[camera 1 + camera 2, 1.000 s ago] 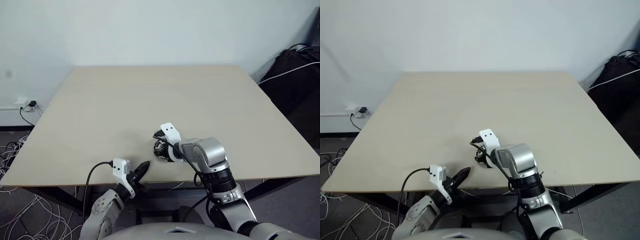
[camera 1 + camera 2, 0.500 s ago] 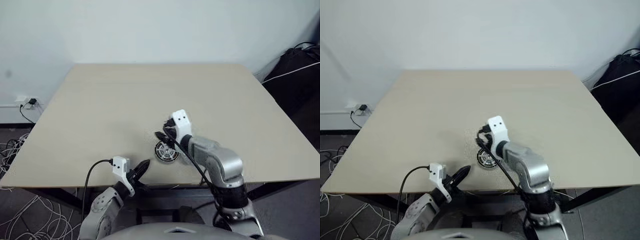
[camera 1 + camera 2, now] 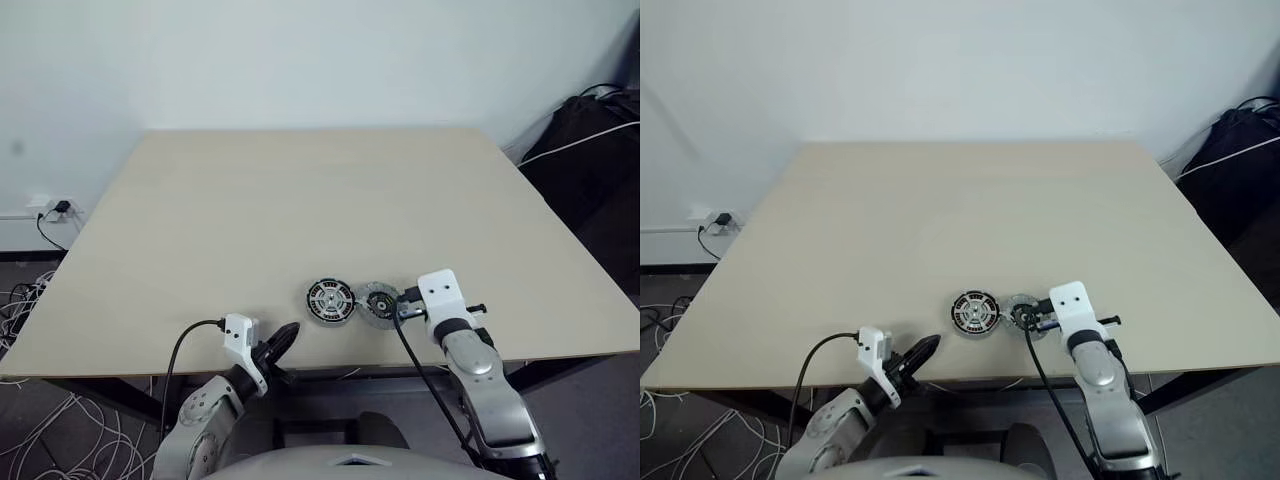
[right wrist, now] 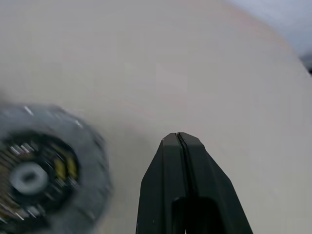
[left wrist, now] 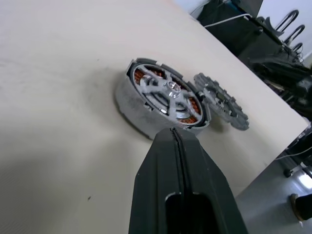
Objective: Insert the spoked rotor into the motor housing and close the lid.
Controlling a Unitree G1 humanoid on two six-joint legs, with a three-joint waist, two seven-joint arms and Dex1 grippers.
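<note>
The motor housing [image 5: 127,100] lies near the table's front edge, copper windings showing under the spoked rotor [image 5: 168,92], which sits inside it; in the head view they read as one disc [image 3: 331,301]. The lid [image 3: 378,303], dull grey with a notched rim and dark centre, lies flat on the table just right of the housing, touching it at the rim. My right gripper [image 4: 179,135] is shut and empty, low over the table just right of the lid [image 4: 34,175]. My left gripper [image 3: 288,332] is shut and empty at the table's front edge, pointing at the housing.
The beige table [image 3: 300,200] stretches bare behind the parts, up to a white wall. Its front edge runs just below the discs. Cables [image 3: 40,430] lie on the floor at the left, and a black bag [image 3: 590,150] stands at the right.
My right arm has swung to the right, off the housing, and its fingers have shut. The lid beside the housing has come into view. The left gripper has stayed put.
</note>
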